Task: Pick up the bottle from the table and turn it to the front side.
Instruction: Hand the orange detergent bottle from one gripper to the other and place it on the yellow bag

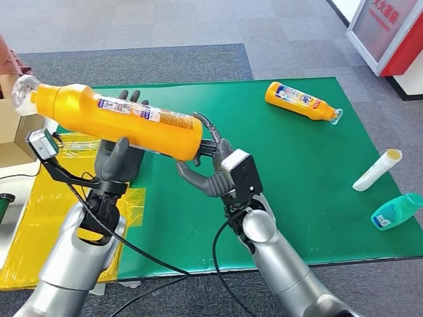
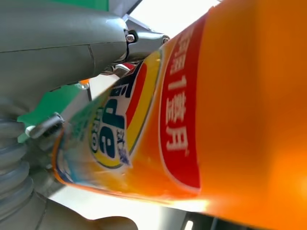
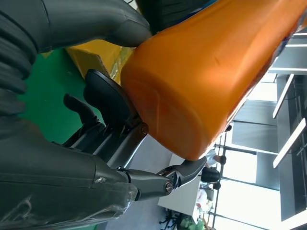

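Note:
An orange bottle [image 1: 125, 119] with a clear cap and a printed label hangs lengthwise above the green mat [image 1: 309, 198], cap end toward the left. My left hand [image 1: 117, 162] grips its middle, thumb in front and fingers behind. My right hand [image 1: 209, 165] cups the bottle's base end, fingers around it. The left wrist view has the bottle's label [image 2: 119, 129] pressed close to the left hand [image 2: 54, 48]. In the right wrist view the base of the bottle [image 3: 195, 81] sits between the thumb and dark fingers of the right hand [image 3: 90, 153].
A second orange bottle [image 1: 301, 101] lies at the mat's far side. A white tube [image 1: 377, 170] and a teal bottle [image 1: 396, 211] lie at the mat's right edge. A yellow sheet [image 1: 30, 224] and a cardboard box [image 1: 12, 132] are at the left.

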{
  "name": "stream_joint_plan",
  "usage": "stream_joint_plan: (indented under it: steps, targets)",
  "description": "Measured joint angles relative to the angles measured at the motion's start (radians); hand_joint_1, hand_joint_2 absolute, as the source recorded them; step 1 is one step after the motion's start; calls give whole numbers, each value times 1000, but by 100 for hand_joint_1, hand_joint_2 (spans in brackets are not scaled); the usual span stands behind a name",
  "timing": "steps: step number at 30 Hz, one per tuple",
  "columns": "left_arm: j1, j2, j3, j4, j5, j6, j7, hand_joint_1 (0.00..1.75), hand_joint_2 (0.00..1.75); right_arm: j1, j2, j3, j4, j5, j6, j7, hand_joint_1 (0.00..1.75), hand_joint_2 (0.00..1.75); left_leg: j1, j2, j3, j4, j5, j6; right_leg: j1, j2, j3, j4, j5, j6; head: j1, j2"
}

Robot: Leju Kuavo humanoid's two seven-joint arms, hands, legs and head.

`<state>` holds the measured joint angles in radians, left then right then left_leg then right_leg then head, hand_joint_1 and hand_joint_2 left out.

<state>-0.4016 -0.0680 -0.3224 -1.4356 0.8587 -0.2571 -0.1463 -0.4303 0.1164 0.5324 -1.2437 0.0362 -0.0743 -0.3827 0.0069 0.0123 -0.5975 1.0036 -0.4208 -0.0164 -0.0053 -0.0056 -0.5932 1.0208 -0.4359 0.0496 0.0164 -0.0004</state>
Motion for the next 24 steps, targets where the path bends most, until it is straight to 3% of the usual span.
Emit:
stream_joint_plan:
  steps: [2,6,24]
  targets:
    - [-10,0,-5,-3,6,0,1,0,175,0,1,4,12,4,0,-2,175,175,0,0,0,0,0,0,0,0,0,0,0,0,0,0]
    - [-23,-1,-13,-11,8,10,1,175,175,0,6,10,36,12,0,-7,175,175,0,0,0,0,0,0,0,0,0,0,0,0,0,0]
    - [-22,-1,-15,-22,-26,60,-30,175,175,-4,17,17,79,28,3,-14,175,175,0,0,0,0,1,-1,0,0,0,0,0,0,0,0]
